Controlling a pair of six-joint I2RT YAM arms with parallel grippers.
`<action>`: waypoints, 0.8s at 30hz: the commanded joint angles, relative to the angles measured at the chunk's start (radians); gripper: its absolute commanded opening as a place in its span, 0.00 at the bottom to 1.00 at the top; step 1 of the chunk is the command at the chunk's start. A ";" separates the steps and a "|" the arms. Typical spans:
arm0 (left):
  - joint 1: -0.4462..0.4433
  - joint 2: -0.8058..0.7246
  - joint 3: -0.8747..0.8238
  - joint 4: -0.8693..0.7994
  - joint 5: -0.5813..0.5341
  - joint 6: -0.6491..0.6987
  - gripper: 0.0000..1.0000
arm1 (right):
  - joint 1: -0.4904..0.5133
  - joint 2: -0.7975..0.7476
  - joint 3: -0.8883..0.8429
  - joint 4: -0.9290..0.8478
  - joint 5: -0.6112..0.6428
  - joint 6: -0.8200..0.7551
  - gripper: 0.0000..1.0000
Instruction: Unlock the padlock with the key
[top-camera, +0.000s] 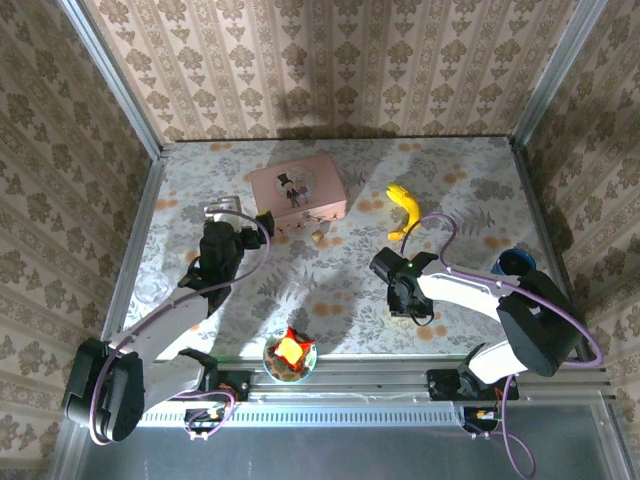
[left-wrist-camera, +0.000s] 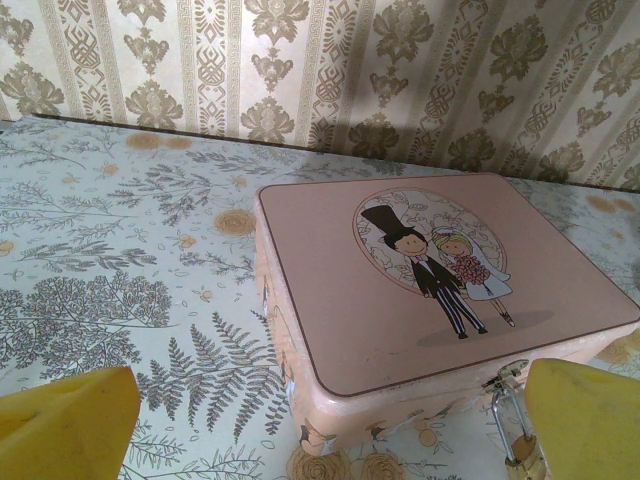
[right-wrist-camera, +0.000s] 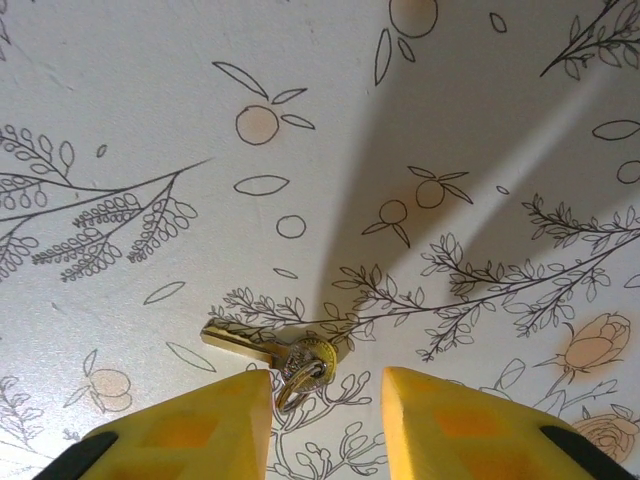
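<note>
Items on your table, as they lie:

1. Key. It lies flat on the floral cloth right of centre, brass blade pointing left. Its ring end sits in the gap at the tips of your right gripper.
2. Right gripper. You have it low over the key with the yellow fingers part open, a clear gap between them. The ring lies close by the left finger, and nothing is clasped.
3. Padlock. Its silvery shackle hangs through the hasp on the front edge of the box, with the brass body below, just beside the right finger of your left gripper. The shackle looks closed.
4. Left gripper. You have it spread wide and empty, one finger at each lower corner of its wrist view, facing the front left corner of the box.
5. Box. It is pink with a bride and groom drawn on the shut lid, and it stands at the far middle of the table.
6. Banana. It lies to the right of the box, apart from it.
7. Blue cup. It stands at the right edge, by your right arm.
8. Bowl. It sits at the near edge between the arm bases, holding something red and yellow.

The key and padlock are well apart.
</note>
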 joint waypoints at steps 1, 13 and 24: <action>0.000 -0.009 0.006 0.010 -0.008 -0.014 1.00 | 0.008 0.024 -0.003 0.011 0.015 0.028 0.37; 0.001 -0.009 0.013 0.004 -0.008 -0.018 1.00 | 0.009 0.034 -0.011 0.019 0.006 0.023 0.24; 0.001 -0.010 0.043 -0.043 -0.017 -0.047 1.00 | 0.008 -0.046 -0.022 0.013 0.014 -0.017 0.00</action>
